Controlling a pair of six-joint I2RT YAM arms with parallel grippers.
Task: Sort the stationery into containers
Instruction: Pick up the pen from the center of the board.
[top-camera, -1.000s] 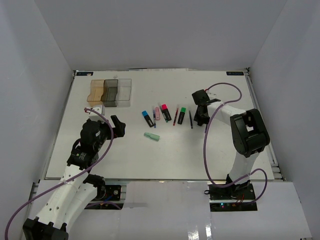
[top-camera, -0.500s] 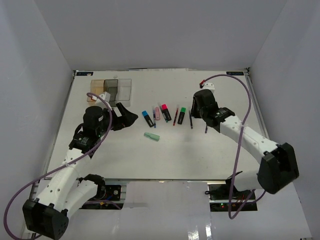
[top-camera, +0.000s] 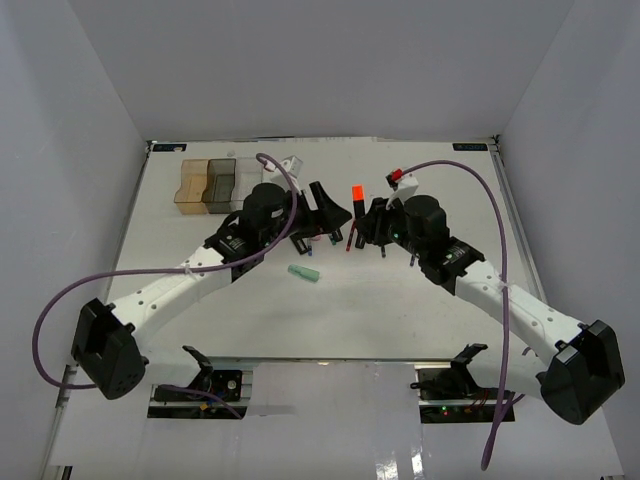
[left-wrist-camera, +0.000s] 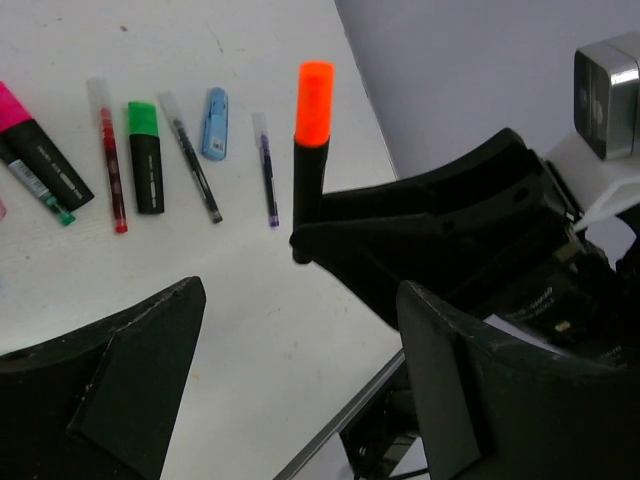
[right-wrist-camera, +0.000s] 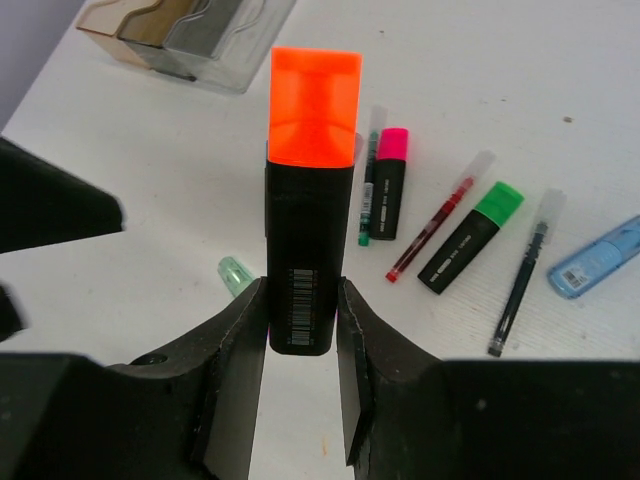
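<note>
R gripper: your right gripper (right-wrist-camera: 303, 300) is clamped on the stubby orange-capped black highlighter (right-wrist-camera: 310, 230). Both fingers pinch the lower barrel, cap up, upright, lifted off the white table (top-camera: 300, 320).
L gripper: left gripper (left-wrist-camera: 300, 310) is spread wide w/ nothing between the fingers. It faces the highlighter from close by, not touching.
Step (my read): looks like an R-to-L handover mid-table, so L can take it to the bins.
Bins: row of three joined translucent plastic bins (top-camera: 220, 184), amber, smoky grey, clear, sits far-left, well apart from both grippers.
On the table: pink-capped highlighter (right-wrist-camera: 388, 185), green-capped highlighter (right-wrist-camera: 470, 235), thin red pen (right-wrist-camera: 440, 215), thin dark pen (right-wrist-camera: 525, 270), pale blue piece (right-wrist-camera: 598, 257) and small mint piece (right-wrist-camera: 236, 272) all lie loose near the grippers.
Risk 1: drop. If R lets go before L has closed on the barrel, the highlighter falls into the row of pens and scatters them.
Risk 2: bad grab. R covers the lower barrel, so only the upper barrel and cap are free. Close L on the cap and it may pull off or slip.
Risk 3: clash. The two heads are v. close, so come in off-line and L's fingers hit R's fingers, not the barrel.
Risk 4: tilt. A skewed grip may catch a bin wall later.
</note>
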